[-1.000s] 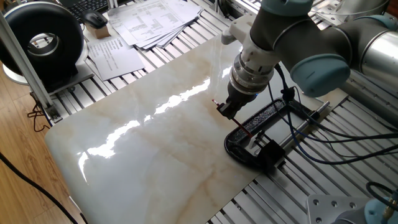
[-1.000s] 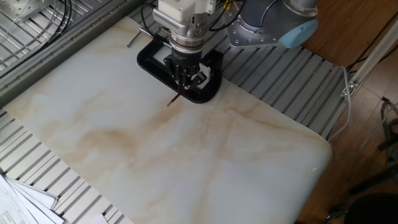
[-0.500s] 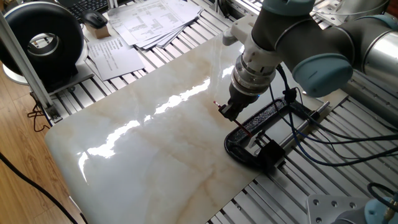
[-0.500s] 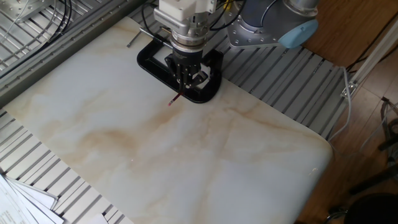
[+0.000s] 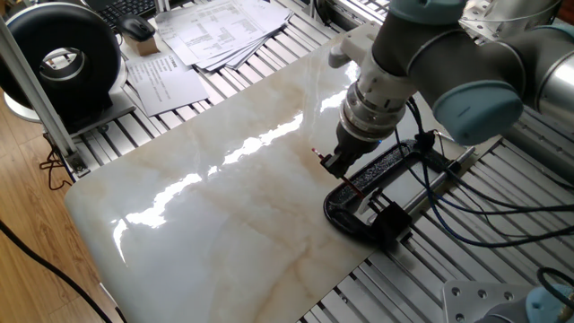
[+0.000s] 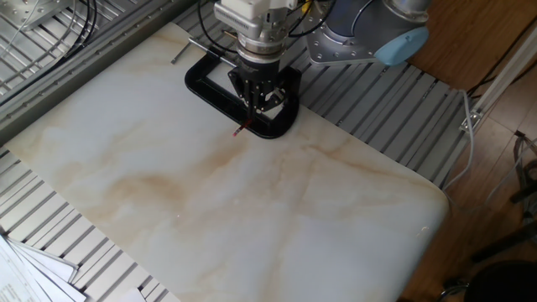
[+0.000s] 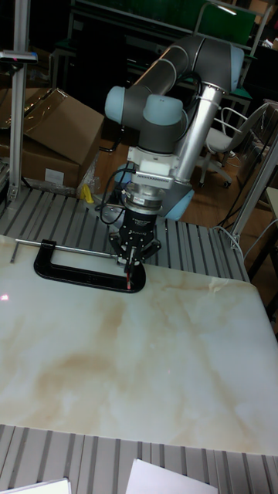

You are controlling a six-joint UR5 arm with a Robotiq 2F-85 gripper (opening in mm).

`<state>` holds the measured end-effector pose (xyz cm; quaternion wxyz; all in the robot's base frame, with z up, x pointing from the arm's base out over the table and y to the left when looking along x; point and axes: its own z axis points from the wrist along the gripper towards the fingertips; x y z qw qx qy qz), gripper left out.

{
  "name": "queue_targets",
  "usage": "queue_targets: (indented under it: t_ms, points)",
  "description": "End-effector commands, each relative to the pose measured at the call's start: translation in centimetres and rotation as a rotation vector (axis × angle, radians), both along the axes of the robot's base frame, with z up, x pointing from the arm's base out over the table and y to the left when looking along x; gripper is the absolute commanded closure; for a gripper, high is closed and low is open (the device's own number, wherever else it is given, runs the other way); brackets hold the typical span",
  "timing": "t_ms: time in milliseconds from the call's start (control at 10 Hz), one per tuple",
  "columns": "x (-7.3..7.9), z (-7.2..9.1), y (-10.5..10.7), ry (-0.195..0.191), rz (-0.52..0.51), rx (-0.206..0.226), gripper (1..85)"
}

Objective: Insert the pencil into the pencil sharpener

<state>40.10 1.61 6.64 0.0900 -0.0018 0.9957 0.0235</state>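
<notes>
My gripper point(image 5: 336, 164) point(image 6: 254, 105) point(image 7: 131, 259) is shut on the thin red pencil point(image 5: 355, 187), which slants down from a raised end on the slab side. Its red end point(image 6: 242, 131) pokes out over the marble below the fingers, and a short red piece point(image 7: 129, 276) shows under the fingertips. The pencil sharpener point(image 5: 389, 218), a small black block, sits inside the black C-clamp point(image 5: 344, 216) at the end of the clamp's silver bar. The pencil's lower end points toward it, a short way off. In the other views the gripper hides the sharpener.
The C-clamp point(image 6: 201, 84) point(image 7: 62, 276) lies on the edge of the marble slab point(image 5: 224, 206), its bar reaching over the slatted aluminium table. Cables point(image 5: 502, 202) trail beside it. Papers point(image 5: 215, 31) and a round black device point(image 5: 58, 58) lie beyond the slab's far corner.
The gripper has shifted a little toward the clamp with the pencil still in it. The clamp and sharpener have not moved.
</notes>
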Motion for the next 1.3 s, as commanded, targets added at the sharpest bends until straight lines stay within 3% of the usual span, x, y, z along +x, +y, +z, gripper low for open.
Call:
queue_targets:
  t_ms: [0, 1200]
  points:
    - [-0.84, -0.26, -0.06, -0.016, 0.001, 0.025, 84.3]
    - [-1.56, -0.33, 0.35, 0.002, 0.002, 0.048, 84.3]
